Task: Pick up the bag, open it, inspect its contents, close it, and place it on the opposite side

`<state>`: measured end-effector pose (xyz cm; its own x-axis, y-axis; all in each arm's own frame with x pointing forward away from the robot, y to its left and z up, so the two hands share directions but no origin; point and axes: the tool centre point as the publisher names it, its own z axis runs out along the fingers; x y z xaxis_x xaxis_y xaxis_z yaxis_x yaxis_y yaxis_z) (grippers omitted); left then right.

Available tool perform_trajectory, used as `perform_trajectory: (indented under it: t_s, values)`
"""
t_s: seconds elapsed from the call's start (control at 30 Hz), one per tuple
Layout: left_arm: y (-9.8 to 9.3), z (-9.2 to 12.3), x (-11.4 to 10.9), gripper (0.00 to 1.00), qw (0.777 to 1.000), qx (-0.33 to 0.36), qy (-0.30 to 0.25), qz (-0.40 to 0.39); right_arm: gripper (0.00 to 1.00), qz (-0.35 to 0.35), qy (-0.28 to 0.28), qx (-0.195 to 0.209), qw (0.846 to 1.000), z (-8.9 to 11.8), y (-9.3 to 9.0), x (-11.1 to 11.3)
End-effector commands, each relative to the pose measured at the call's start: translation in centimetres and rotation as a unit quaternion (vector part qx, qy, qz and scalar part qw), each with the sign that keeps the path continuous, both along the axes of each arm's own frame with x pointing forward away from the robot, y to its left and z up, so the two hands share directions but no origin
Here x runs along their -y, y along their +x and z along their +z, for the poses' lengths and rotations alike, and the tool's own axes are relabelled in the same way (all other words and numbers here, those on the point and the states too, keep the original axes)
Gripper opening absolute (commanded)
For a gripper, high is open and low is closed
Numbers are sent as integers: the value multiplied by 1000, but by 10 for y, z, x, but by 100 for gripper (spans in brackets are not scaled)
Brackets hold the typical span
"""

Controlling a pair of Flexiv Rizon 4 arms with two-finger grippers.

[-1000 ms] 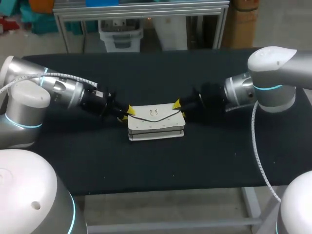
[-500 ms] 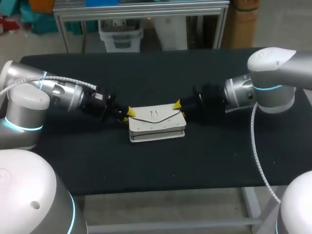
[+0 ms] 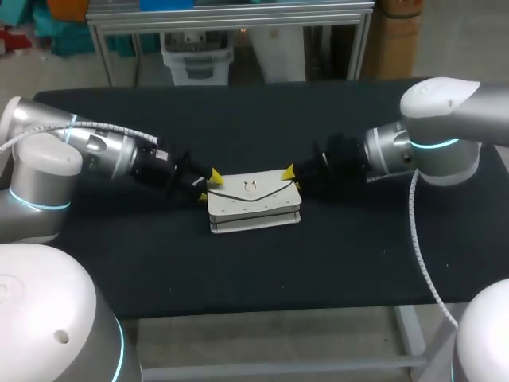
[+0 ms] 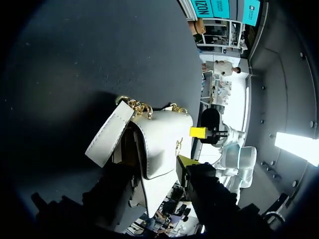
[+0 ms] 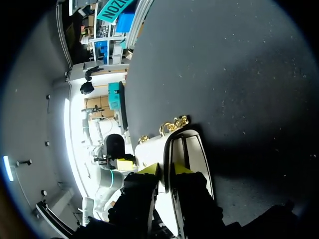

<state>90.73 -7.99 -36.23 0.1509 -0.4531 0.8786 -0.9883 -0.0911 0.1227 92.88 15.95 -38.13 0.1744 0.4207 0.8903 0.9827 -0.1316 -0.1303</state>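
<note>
The white bag (image 3: 253, 200) lies flap up on the black table's middle, with a gold chain (image 4: 142, 106) and a white strap (image 4: 108, 133) at its left end. My left gripper (image 3: 208, 186) is at that end, open, its fingers spread either side of the bag's end (image 4: 154, 172). My right gripper (image 3: 289, 177) is at the bag's right end. In the right wrist view its two yellow tips stand close together (image 5: 165, 170), shut on a thin edge of the bag (image 5: 192, 154) below the flap. The bag's inside is hidden.
The black table (image 3: 238, 263) has bare surface in front of and behind the bag and out to both sides past my arms. Nothing else lies on it.
My left gripper's fingers have spread apart at the bag's left end. The right gripper's fingers have drawn closer together on the right end. The bag has hardly shifted.
</note>
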Motion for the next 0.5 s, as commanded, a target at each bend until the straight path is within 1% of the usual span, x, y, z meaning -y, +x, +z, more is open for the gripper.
perform_trajectory:
  t_s: [0.03,0.1,0.13,0.23,0.27,0.3,0.33,0.37,0.4,0.43,0.5]
  values:
    - [-4,1,-1,61,1000,3,-5,5,42,-3,-3,-2,1000,-1,-5,-4]
    - [-4,1,-2,18,1000,6,-6,6,48,0,4,-1,1000,-1,-5,-3]
    - [-4,1,-2,0,1000,7,-8,5,50,0,5,-1,1000,-1,-5,-3]
    - [-5,1,-2,0,1000,8,-5,2,67,1,10,1,1000,-1,-6,-2]
    - [-5,1,-2,6,1000,8,-5,2,66,1,11,1,1000,-1,-6,-1]
    - [-5,0,-1,15,1000,8,-4,1,60,2,11,0,1000,-2,-6,-1]
    - [-5,0,0,19,1000,8,-4,-1,50,1,13,-2,1000,-2,-7,-1]
    - [-5,-1,1,9,1000,8,-3,-2,45,1,15,-4,1000,-3,-7,0]
    - [-4,-2,2,0,1000,7,-3,-4,28,1,16,-6,1000,-3,-7,0]
    - [-3,-2,3,0,1000,5,-3,-7,0,1,16,-8,1000,-4,-6,1]
    - [-1,-4,6,0,1000,5,-1,-8,0,3,16,-11,1000,-5,-6,0]
